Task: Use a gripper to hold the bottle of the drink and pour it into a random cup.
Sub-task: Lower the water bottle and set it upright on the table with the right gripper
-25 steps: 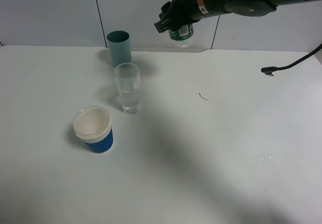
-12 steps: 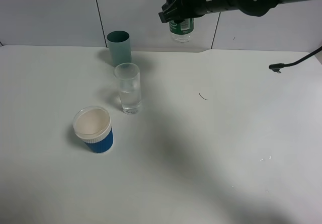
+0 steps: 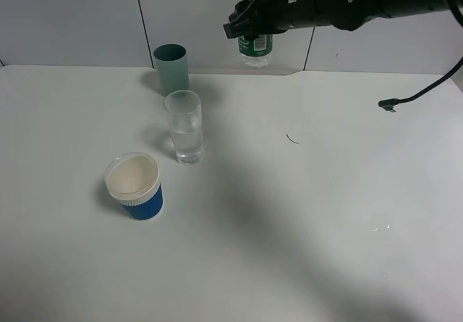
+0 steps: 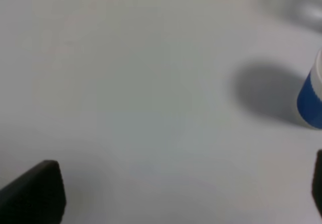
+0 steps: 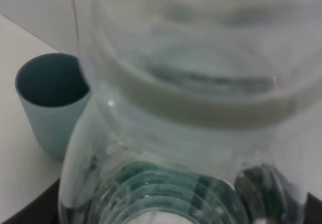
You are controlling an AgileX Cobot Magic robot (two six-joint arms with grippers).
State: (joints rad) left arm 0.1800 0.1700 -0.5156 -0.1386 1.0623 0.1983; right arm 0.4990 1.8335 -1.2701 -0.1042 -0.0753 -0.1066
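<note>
Right gripper (image 3: 247,27): clenched on the bottle (image 3: 256,47), raised above the table (image 3: 325,213) at its 12 o'clock edge.
Bottle axis: near upright, with the body hanging below the gripper.
Glass (image 3: 184,125): at 7 o'clock from the bottle, well apart. The teal cup (image 3: 171,67) stands near it at 12 o'clock.
Left gripper (image 4: 176,194): released, with its jaws spread wide, near the blue cup (image 4: 311,95).
Judgement: the right arm serves. The bottle needs carrying toward 7 o'clock before tipping.

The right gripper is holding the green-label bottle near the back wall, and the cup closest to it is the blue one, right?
Not quite. The right gripper does hold the bottle near the back wall, but the cup closest to it is the teal cup; the blue cup stands farthest from it. The exterior high view shows this.
</note>
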